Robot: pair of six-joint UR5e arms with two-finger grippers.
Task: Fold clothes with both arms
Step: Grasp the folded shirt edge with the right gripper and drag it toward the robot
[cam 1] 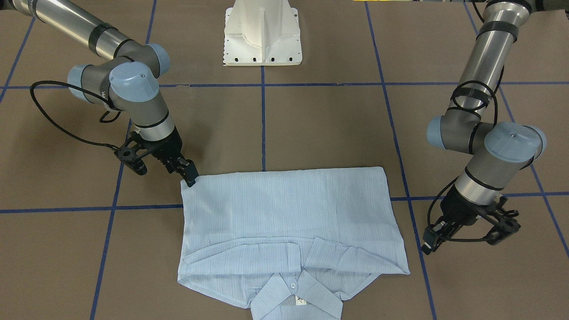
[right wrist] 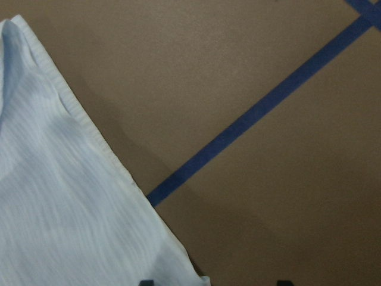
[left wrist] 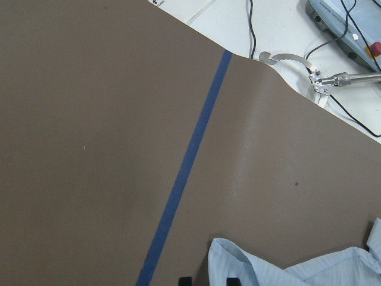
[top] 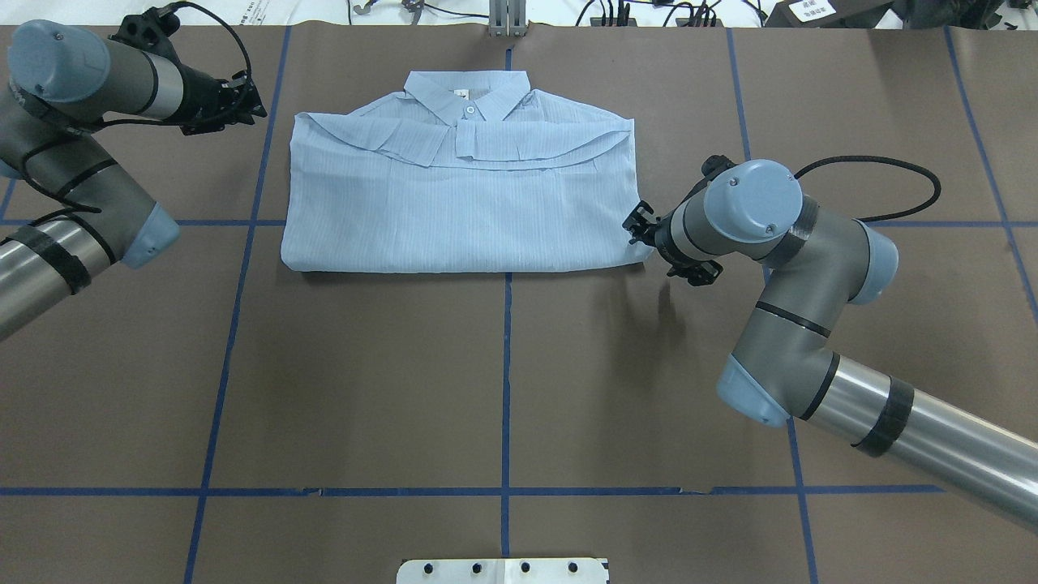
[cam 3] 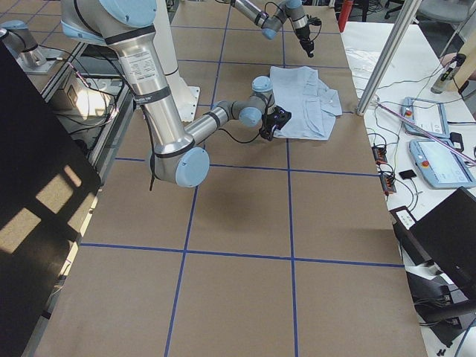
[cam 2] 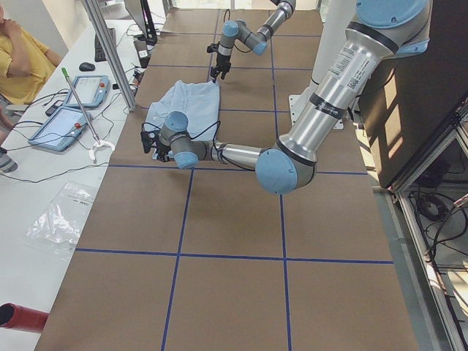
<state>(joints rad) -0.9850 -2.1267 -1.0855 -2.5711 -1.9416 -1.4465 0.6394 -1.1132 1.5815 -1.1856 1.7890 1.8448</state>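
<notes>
The pale blue shirt lies folded flat on the brown table, collar and neck label toward the operators' side; it also shows in the overhead view. My right gripper is low at the shirt's hem corner on my right. In the right wrist view its fingertips stand wide apart, with the cloth's edge between them. My left gripper is off the shirt's other side, near the shoulder. In the left wrist view its tips show a small gap, with the shirt just beyond.
The white pedestal base stands at the table's robot side. Blue tape lines grid the brown surface. Beyond the far edge are tablets, cables, a metal post, a grabber tool and a seated person.
</notes>
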